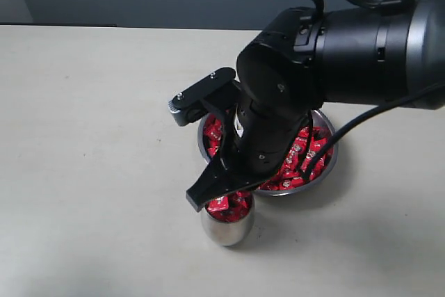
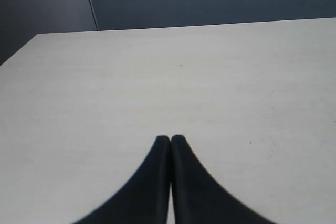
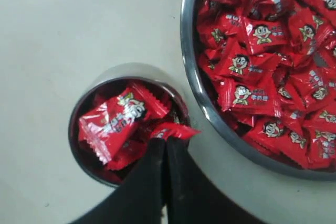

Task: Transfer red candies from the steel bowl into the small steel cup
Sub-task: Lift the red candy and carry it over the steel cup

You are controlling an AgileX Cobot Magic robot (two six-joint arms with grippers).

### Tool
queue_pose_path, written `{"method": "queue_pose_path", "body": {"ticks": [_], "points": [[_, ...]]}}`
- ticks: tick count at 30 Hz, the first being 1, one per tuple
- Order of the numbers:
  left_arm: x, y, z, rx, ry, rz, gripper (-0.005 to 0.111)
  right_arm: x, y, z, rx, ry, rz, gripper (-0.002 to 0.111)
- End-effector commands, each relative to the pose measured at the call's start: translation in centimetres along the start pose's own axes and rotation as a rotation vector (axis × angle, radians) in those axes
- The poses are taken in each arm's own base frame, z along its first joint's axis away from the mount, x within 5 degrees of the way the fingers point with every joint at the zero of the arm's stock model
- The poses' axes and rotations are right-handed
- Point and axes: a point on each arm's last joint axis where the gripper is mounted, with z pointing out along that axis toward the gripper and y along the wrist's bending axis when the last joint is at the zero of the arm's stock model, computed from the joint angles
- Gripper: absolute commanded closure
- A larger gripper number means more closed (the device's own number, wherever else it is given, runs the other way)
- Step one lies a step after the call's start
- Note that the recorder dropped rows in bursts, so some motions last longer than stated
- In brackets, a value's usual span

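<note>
Right gripper (image 3: 167, 141) pinches a red candy (image 3: 176, 130) over the small steel cup (image 1: 226, 233) | steel bowl (image 3: 189, 51) just beside, far side | left gripper (image 2: 170, 139) pressed together.

Exterior view looks steeply down; right wrist view, close overhead, shares cup (image 3: 126, 70) and bowl (image 3: 188, 51).

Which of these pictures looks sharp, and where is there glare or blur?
Right wrist view: red candies sharp with shiny highlights, right pincer, pinching one, soft-edged. Left wrist view: left pincer blurred near the lens. Exterior view: soft shadow beside the steel bowl.
</note>
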Motion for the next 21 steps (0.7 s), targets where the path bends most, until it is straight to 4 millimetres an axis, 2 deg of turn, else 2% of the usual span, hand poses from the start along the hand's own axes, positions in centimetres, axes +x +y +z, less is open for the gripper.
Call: {"method": "queue_pose_path", "body": {"ticks": [1,6,16,21], "points": [[0.1,0.0,0.0,0.005,-0.008,0.002,0.106,0.2,0.2,-0.1,-0.015,-0.006,0.005,0.109],[0.1,0.0,0.0,0.005,-0.008,0.002,0.106,0.2,0.3,0.0,-0.030,-0.013,0.011,0.109],[0.1,0.0,0.0,0.005,-0.008,0.002,0.106,0.0,1.4,1.6,-0.052,0.007,-0.040,0.109],[0.1,0.0,0.0,0.005,-0.008,0.002,0.106,0.0,1.5,1.6,-0.039,-0.005,-0.058,0.109]]}}
